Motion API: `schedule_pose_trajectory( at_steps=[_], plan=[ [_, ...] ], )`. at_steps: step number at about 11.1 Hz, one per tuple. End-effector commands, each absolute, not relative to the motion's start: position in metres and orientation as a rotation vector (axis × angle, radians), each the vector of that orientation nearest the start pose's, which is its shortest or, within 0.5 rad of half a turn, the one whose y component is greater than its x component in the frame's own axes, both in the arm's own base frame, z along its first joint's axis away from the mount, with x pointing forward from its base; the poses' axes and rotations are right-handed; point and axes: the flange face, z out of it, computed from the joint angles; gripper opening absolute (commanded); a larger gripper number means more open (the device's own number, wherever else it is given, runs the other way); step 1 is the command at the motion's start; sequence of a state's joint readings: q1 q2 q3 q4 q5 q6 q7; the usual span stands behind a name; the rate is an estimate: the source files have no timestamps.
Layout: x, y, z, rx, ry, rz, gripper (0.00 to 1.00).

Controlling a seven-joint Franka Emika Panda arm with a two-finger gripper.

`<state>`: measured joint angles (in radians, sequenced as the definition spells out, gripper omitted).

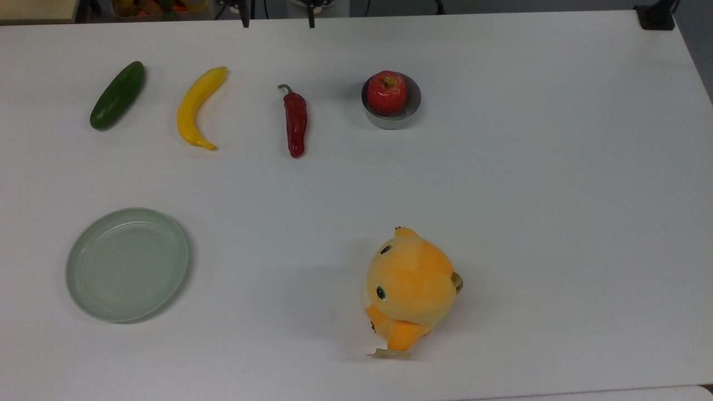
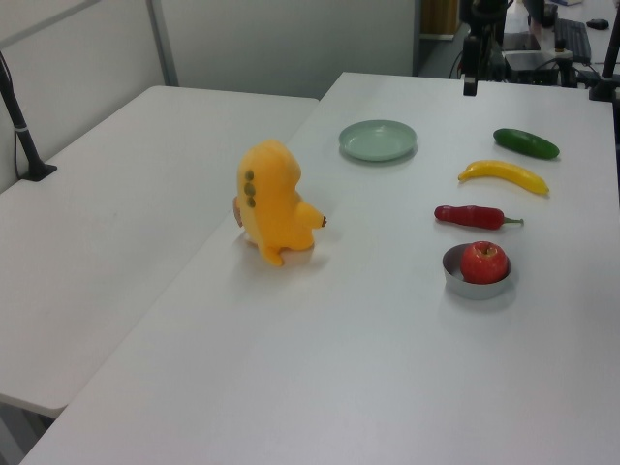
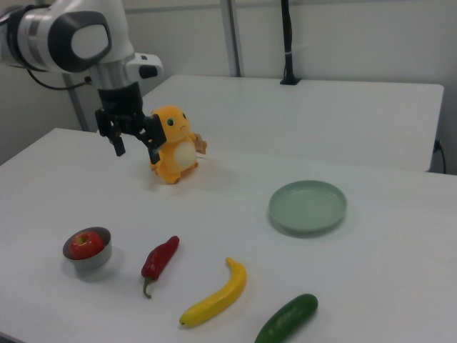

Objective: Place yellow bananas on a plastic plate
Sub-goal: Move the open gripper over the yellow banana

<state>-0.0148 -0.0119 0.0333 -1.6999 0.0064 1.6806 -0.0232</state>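
Right view: we hover our tool point(image 3: 134, 143), jaws apart and empty, high above the white desk point(image 3: 214, 214). The curved yellow banana point(image 3: 216, 295) lies untouched, well apart from the round pale-green plastic plate point(image 3: 308, 206); next we must descend over the banana's middle.

Banana point(image 1: 196, 107) lies flat on the white surface point(image 1: 557, 195), open gaps both sides — cucumber point(image 1: 117, 95) on the top view's left, red chili point(image 1: 295, 123) on the top view's right, neither touching it. Plate point(image 1: 127, 264) sits well apart from that row, with bare surface between banana and plate. Nothing lies in the plate. Tallest obstacle is the orange plush toy point(image 1: 410, 289), well to the top view's right of the plate. Metal bowl point(image 1: 391, 116) with the apple point(image 1: 386, 92) stands beyond the chili. Hand point(image 3: 133, 139) hangs in the air with fingers spread, in front of the plush in the right view.
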Motion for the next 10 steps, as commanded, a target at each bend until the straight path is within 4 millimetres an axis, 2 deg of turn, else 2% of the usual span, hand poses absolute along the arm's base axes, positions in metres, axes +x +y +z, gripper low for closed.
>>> schedule_pose_trajectory(
  at_steps=[1, 4, 7, 9, 10],
  plan=[
    [0.561, -0.022, 0.549, -3.157, -0.049, -0.054, 1.00],
    [0.566, -0.057, 0.513, -3.159, -0.068, -0.033, 1.00],
    [0.571, -0.099, 0.482, -3.168, 0.005, -0.057, 1.00],
    [0.567, -0.110, 0.457, -3.171, 0.029, -0.047, 1.00],
    [0.563, -0.123, 0.450, -3.178, 0.058, -0.025, 1.00]
  ],
)
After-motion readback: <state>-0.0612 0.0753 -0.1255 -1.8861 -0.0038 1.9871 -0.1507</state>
